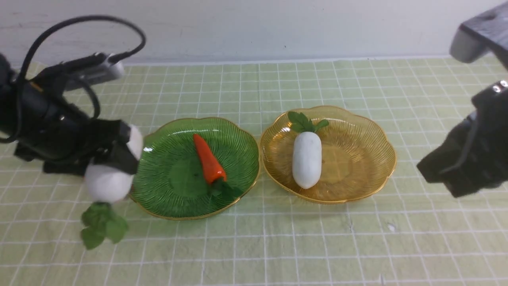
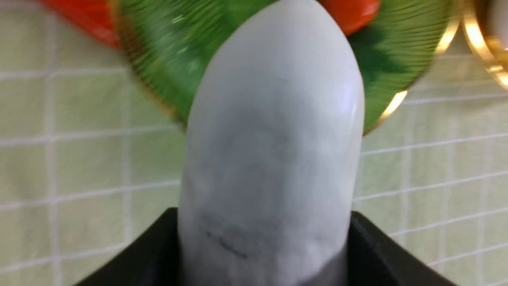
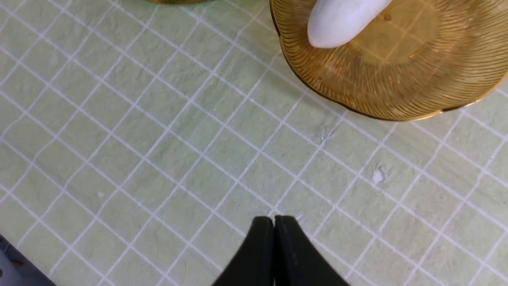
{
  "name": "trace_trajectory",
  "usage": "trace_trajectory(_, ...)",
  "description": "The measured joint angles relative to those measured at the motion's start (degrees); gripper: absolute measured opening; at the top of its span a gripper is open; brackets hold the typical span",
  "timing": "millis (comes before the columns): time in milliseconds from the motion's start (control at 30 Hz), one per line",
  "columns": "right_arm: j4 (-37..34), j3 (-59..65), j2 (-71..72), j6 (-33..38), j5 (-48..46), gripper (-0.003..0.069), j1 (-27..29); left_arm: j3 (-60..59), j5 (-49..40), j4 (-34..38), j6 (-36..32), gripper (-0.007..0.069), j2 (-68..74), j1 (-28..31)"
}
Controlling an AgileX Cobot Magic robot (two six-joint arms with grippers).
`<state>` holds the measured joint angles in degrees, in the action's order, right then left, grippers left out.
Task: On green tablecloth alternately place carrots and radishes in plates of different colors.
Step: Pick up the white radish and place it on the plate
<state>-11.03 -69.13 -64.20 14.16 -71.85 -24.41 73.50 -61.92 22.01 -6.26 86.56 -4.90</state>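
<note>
Left gripper is clamped on a white radish, black fingers on both sides of its body. The rounded end points toward the far edge and the green leaves hang toward the near edge. The held radish sits over the left part of the worktop, just beside the left rim of the green plate. In the left wrist view it overlaps that rim. Cannot tell if the leaves touch the green tablecloth.

Green plate is left of centre and holds one carrot, tip to the far edge, leafy top to the near edge. Amber plate is right of centre, rims almost meeting. It holds a second radish lying lengthwise, leaves toward the far edge.

In the left wrist view an orange shape shows at the frame edge by the green plate's rim. It is blurred and cut off, probably another carrot.

Right gripper has its fingers pressed together and holds nothing. It hangs over bare cloth near the right edge, well apart from the amber plate.

Open room: a wide bare strip along the near edge, a bare strip between the plates and the far edge, and bare cloth right of the amber plate. The left side is crowded by the arm.
</note>
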Motion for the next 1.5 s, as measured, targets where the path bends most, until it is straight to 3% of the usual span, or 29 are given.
trace_trajectory(333, 2.5, 11.4, 12.9, -0.6, -0.5, -0.0015, 0.0, 22.7, 5.5, 2.6, 3.3, 0.043, 19.3, -18.6)
trace_trajectory(633, 5.2, 14.2, 17.7, -1.9, 0.1, -0.0015, 0.0, 44.0, 6.9, 3.9, 4.7, 0.043, 40.0, -24.4)
trace_trajectory(767, 5.4, 14.2, 17.8, -2.0, 1.0, -0.0015, 0.0, 48.4, 6.9, 7.8, 4.7, 0.0454, 45.1, -24.8)
trace_trajectory(900, 5.5, 14.2, 17.8, -2.4, 1.4, -0.0015, 0.0, 50.3, 7.0, 12.9, 4.7, 0.0572, 48.6, -24.8)
trace_trajectory(1100, 6.3, 14.2, 17.8, -2.5, 1.7, -0.0015, 0.0, 52.7, 5.2, 14.5, 4.1, 0.0633, 48.8, -23.5)
trace_trajectory(1300, 8.1, 14.2, 17.8, -3.1, 2.6, -0.0015, 0.0, 60.6, -6.6, 16.0, 0.1, 0.0584, 48.6, -16.7)
trace_trajectory(1500, 8.6, 14.2, 17.8, -3.1, 6.9, -0.0015, 0.0, 67.3, -8.5, 26.7, 2.1, 0.0461, 48.1, -8.7)
